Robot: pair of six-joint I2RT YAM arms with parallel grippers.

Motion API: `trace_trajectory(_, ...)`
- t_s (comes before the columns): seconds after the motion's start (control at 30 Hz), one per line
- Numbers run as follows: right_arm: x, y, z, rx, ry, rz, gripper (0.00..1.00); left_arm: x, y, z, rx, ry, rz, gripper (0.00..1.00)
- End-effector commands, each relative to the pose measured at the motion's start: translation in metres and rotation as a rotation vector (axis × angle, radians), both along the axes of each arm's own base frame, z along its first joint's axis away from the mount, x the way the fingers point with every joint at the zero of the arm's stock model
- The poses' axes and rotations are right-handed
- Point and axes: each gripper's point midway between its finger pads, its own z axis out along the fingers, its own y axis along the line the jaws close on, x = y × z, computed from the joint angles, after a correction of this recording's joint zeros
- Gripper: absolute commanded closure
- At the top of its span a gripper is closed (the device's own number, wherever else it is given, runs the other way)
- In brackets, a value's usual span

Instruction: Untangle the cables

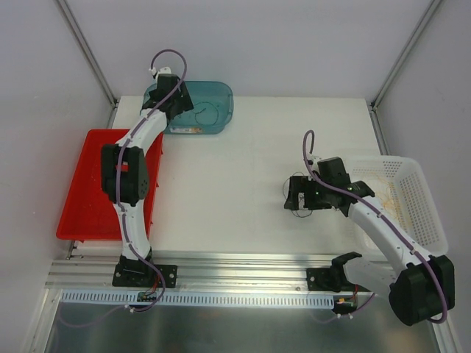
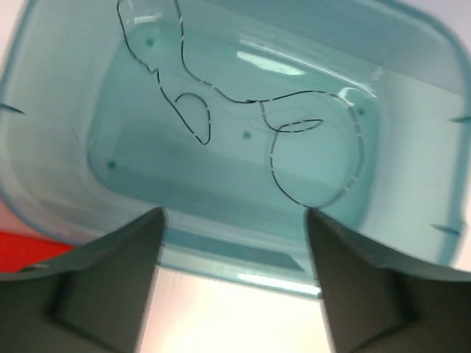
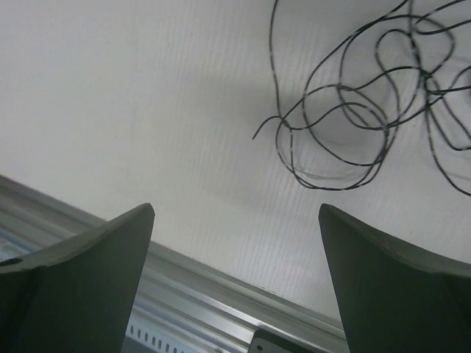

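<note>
Left gripper (image 2: pixel 233 213): we see it spread, empty, over the bin (image 2: pixel 66 213).
Bin: one dark cable (image 2: pixel 250 101) inside (loose loops).
Right gripper (image 3: pixel 235 209): spread, empty, by a tangle (image 3: pixel 368 110) toward the table's (image 3: pixel 147 110) near right corner.

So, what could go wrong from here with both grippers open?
1. The loops on the table overlap; the open right gripper may pinch several strands at once and tighten them.
2. The open left gripper hangs over the dark cable in the teal bin; lifting away might snag it and drag it out.

Left end effector (image 2: pixel 232 215) and right end effector (image 3: pixel 235 209) gape wide.
</note>
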Motion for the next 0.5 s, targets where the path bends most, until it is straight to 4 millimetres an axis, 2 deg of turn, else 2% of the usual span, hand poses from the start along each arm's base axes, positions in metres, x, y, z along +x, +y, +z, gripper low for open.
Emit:
trace_trajectory(0.0,0.018,-0.024,0.027,-0.099,-0.089,-0.134,0.01,-0.029,-0.006,0.138,-0.078,-0.234,-0.069,0.12)
trace_trajectory(0.03,0.024,-0.032,0.03,-0.132,-0.106,-0.172,0.01,-0.042,-0.013,0.134,-0.098,-0.21,-0.107,0.07)
trace_trajectory(0.07,0.025,-0.035,0.03,-0.143,-0.101,-0.19,0.01,-0.059,-0.015,0.157,-0.12,-0.243,-0.123,0.03)
trace_trajectory(0.1,0.029,-0.041,0.03,-0.163,-0.104,-0.23,0.02,-0.07,-0.021,0.161,-0.14,-0.244,-0.149,0.01)
trace_trajectory(0.13,0.033,-0.048,0.029,-0.186,-0.098,-0.261,0.03,-0.092,-0.028,0.162,-0.175,-0.236,-0.187,0.01)
trace_trajectory(0.2,0.037,-0.052,0.028,-0.197,-0.087,-0.294,0.04,-0.118,-0.038,0.158,-0.222,-0.215,-0.235,0.01)
trace_trajectory(0.23,0.041,-0.054,0.024,-0.214,-0.082,-0.311,0.05,-0.144,-0.047,0.149,-0.262,-0.183,-0.287,0.01)
trace_trajectory(0.3,0.043,-0.057,0.017,-0.228,-0.064,-0.331,0.08,-0.171,-0.055,0.138,-0.307,-0.151,-0.316,0.01)
trace_trajectory(0.33,0.044,-0.057,0.011,-0.239,-0.046,-0.335,0.09,-0.198,-0.065,0.125,-0.341,-0.116,-0.35,0.01)
trace_trajectory(0.37,0.045,-0.058,0.006,-0.243,-0.038,-0.337,0.09,-0.212,-0.07,0.119,-0.353,-0.1,-0.371,0.01)
trace_trajectory(0.4,0.045,-0.056,0.001,-0.244,-0.027,-0.333,0.11,-0.229,-0.075,0.095,-0.363,-0.045,-0.388,0.01)
trace_trajectory(0.43,0.049,-0.055,-0.002,-0.236,-0.033,-0.335,0.12,-0.249,-0.084,0.102,-0.377,-0.063,-0.424,0.01)
trace_trajectory(0.47,0.046,-0.054,-0.016,-0.247,0.002,-0.323,0.13,-0.263,-0.09,0.095,-0.384,-0.044,-0.446,0.01)
